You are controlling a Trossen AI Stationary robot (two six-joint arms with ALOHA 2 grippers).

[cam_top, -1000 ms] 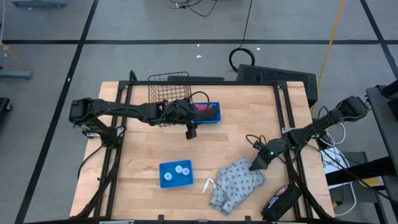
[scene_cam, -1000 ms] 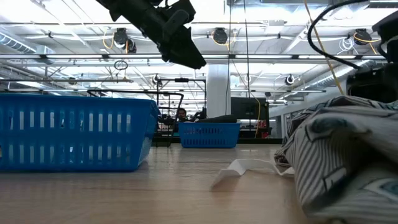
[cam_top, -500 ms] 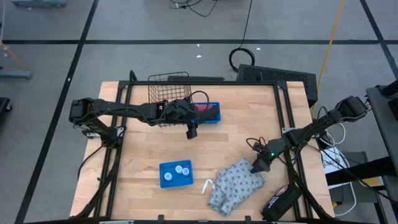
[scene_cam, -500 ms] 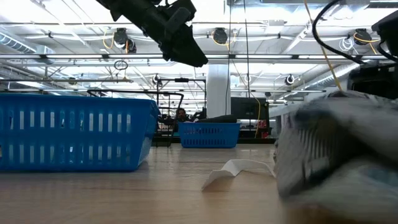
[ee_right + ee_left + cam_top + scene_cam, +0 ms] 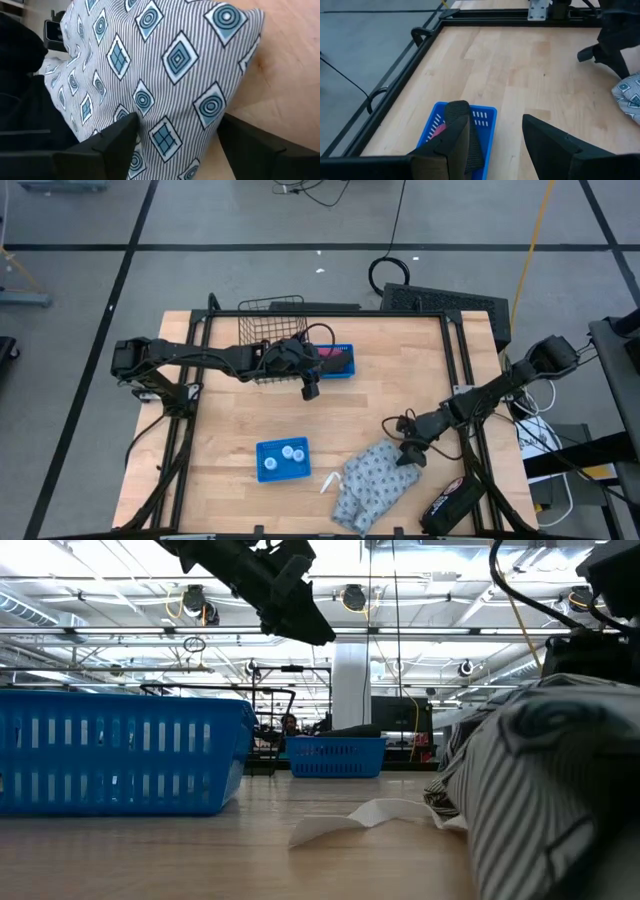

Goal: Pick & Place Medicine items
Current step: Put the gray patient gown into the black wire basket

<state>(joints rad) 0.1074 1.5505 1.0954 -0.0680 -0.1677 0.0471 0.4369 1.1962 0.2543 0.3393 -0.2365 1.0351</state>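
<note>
Three medicine items show as white caps (image 5: 288,453) in the small blue tray (image 5: 283,459) at the near middle of the table. My left gripper (image 5: 310,387) hovers open beside the far blue tray (image 5: 336,362), which holds a pink block (image 5: 438,131) and a dark block. No gripper is near the caps. My right gripper (image 5: 408,454) stands open at the far right edge of a striped, diamond-patterned cloth (image 5: 374,485) that lies on the table at the near right. The cloth bulges up between its fingers (image 5: 112,142). My right gripper has its open fingers on either side of a bulge at the cloth's far right edge (image 5: 175,75) and touches it there. It comes slanting down from the table's right. The cloth lies bunched on the table; one layer or several, I cannot tell.
A wire basket (image 5: 272,320) stands at the far edge to the left of the far tray. A white tag (image 5: 327,481) sticks out from the cloth toward the small tray. A black device (image 5: 450,505) lies at the near right corner. Bare wood lies in the table's middle.
My right gripper has gone toward the table's left and near edge and rolled somewhat. The cloth has slid with it toward the left and near edge, bunching up, and its white tag has come closer to the small tray.
</note>
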